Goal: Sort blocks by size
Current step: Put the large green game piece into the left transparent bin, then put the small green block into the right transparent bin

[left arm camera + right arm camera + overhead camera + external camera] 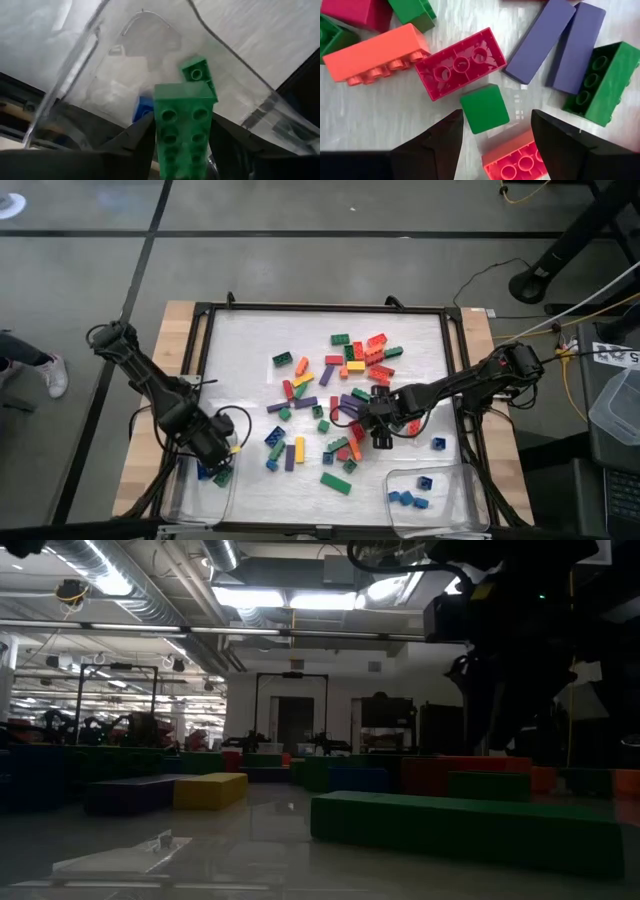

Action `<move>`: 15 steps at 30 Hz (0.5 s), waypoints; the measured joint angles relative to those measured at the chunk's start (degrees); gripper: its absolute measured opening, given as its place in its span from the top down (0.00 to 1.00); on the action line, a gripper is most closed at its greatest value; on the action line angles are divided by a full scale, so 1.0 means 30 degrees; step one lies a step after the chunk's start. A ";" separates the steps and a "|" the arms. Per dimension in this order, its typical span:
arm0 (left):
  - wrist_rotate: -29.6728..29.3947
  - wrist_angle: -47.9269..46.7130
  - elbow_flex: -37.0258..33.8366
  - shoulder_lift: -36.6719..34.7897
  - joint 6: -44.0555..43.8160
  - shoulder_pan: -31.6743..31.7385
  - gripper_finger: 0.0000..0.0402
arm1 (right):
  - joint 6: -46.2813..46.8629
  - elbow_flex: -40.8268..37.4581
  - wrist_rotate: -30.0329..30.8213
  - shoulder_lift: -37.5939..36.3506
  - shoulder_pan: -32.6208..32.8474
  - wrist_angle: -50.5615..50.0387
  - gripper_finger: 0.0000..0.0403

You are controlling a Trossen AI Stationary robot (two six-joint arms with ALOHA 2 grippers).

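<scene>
- The left gripper (182, 150) is over the clear tray (178, 492) at the near left corner of the table (180, 330). It has a long green block (184, 125) between its fingers, so this looks like the drop-off step.
- I cannot tell if that grip is tight or letting go. The next move is likely to let the block fall in beside the small green block (196, 74) and the blue block (144, 107).
- The right gripper (495, 135) is open, right over a small green square block (484, 108) in the pile (340, 405) mid-table.
- It likely needs to go down and pinch it.
- The blocks are hard, shiny plastic with round studs. The tray is see-through.
</scene>
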 joint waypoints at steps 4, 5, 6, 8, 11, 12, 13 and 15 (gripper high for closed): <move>0.0079 0.0457 -0.0464 0.0000 -0.0202 -0.0070 0.55 | -0.0207 0.0000 -0.0001 0.0000 0.0015 0.0156 0.43; 0.0104 0.0616 -0.0578 0.0000 -0.0210 -0.0070 0.54 | -0.0212 0.0000 -0.0002 0.0000 0.0015 0.0167 0.43; 0.0140 0.0555 -0.0648 0.0000 -0.0217 -0.0056 0.53 | -0.0215 0.0000 -0.0004 0.0000 0.0015 0.0157 0.43; 0.0159 0.0598 -0.0682 0.0000 -0.0109 -0.0056 0.51 | -0.0258 0.0000 -0.0004 0.0000 0.0015 0.0149 0.43; 0.0199 0.0685 -0.0682 0.0000 0.0410 -0.0056 0.49 | -0.0860 0.0000 -0.0197 0.0000 0.0015 0.0149 0.43; 0.0204 0.0824 -0.0682 0.0000 0.0602 -0.0056 0.49 | -0.1098 0.0000 -0.0240 0.0000 0.0004 0.0149 0.43; 0.0204 0.0958 -0.0682 0.0000 0.0790 -0.0048 0.49 | -0.1202 0.0000 -0.0335 0.0000 -0.0105 0.0156 0.43; 0.0204 0.1194 -0.0682 0.0000 0.0842 -0.0048 0.49 | -0.1211 0.0000 -0.0366 0.0000 -0.0191 0.0178 0.43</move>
